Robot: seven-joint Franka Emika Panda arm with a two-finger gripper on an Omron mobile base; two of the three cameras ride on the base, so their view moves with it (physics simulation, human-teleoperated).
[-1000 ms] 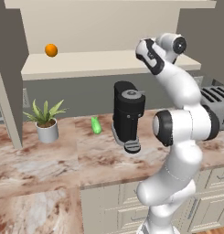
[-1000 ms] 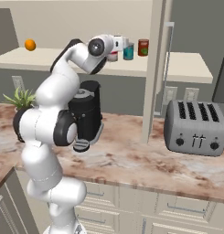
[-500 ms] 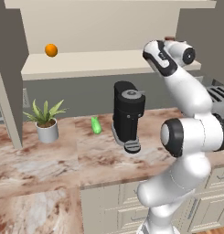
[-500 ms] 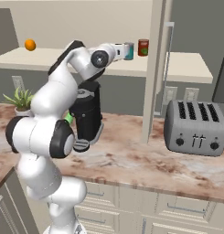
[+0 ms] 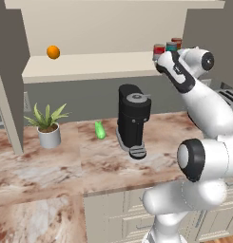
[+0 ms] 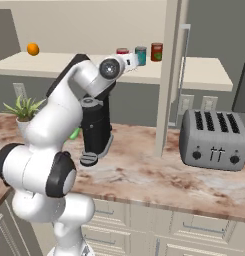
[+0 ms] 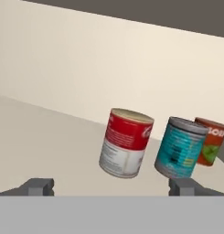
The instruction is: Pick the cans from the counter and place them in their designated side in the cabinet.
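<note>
Cabinet (image 6: 204, 75) shelf holds red can (image 7: 126, 142), teal can (image 7: 181, 147), darker can (image 7: 210, 141).

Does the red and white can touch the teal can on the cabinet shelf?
Apart. In the hand view, a strip of pale shelf shows between the red and white can and the teal can.

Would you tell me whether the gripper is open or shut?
Open: the gripper has its fingertips far apart, gripping nothing.

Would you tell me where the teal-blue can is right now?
The teal-blue can stands on the cabinet shelf, between the red-and-white can and the darker red can, just ahead of the open gripper.
</note>
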